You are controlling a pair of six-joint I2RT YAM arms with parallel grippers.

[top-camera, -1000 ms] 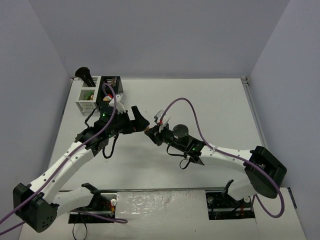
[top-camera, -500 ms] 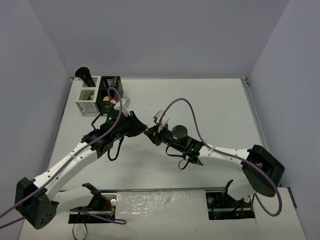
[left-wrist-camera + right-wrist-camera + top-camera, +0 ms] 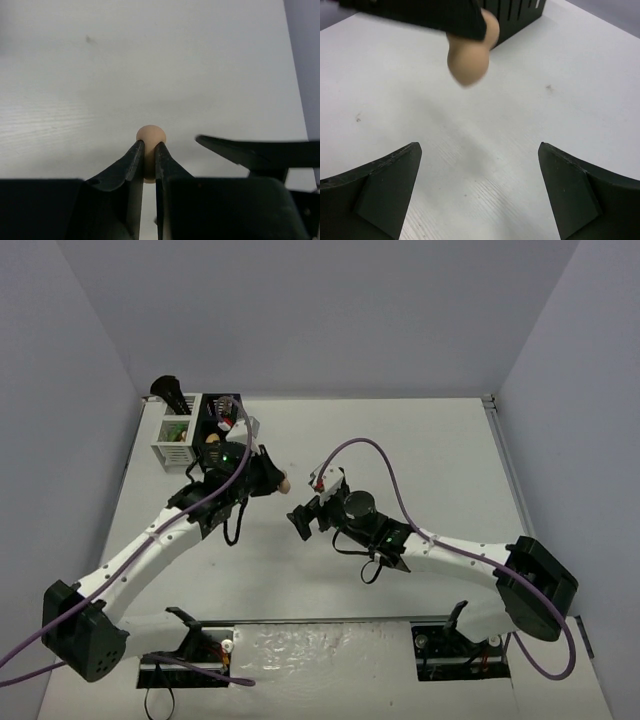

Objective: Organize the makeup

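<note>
Peach egg-shaped sponge [image 3: 468, 60] pinched by the left gripper [image 3: 149, 150], seemingly held clear above the table [image 3: 520, 125]

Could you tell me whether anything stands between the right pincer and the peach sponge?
Nothing visible does: the open right pincer faces the sponge, held in the left pincer, across bare table.

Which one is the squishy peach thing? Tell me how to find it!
Look at the white table and find the slatted bins at its far left corner. Just right of them, the left gripper pinches a peach egg-shaped sponge. It is round and pale orange, squeezed between two black fingers.
</note>
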